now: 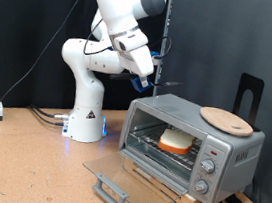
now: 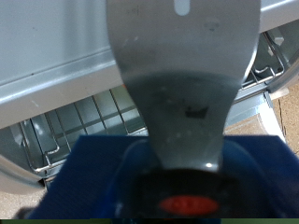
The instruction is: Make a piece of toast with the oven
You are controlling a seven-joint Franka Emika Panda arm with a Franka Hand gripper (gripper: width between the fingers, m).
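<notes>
The gripper is raised in the air above the oven's upper corner at the exterior view's left, at about eleven o'clock from the oven body and apart from it. In the wrist view a flat grey spatula-like blade with a slot near its far end is seen projecting from the blue-padded gripper, so a tool appears to be clamped there, though the fingers themselves are hidden and how far they are closed cannot be told. Beyond the blade, the oven's wire rack is seen through the opening. In the exterior view the glass door is let down flat onto the table at six o'clock from the oven mouth, its handle at the near edge. The piece of toast is already lodged inside the oven on the rack, pale face and orange-brown crust visible. It is judged to be light, soft and easily crushed or crumbled, so it is best lifted from beneath by a flat blade or pinched gently across its firmer crust edges. A round wooden plate is rested on the oven's top, at two o'clock from the toast.
</notes>
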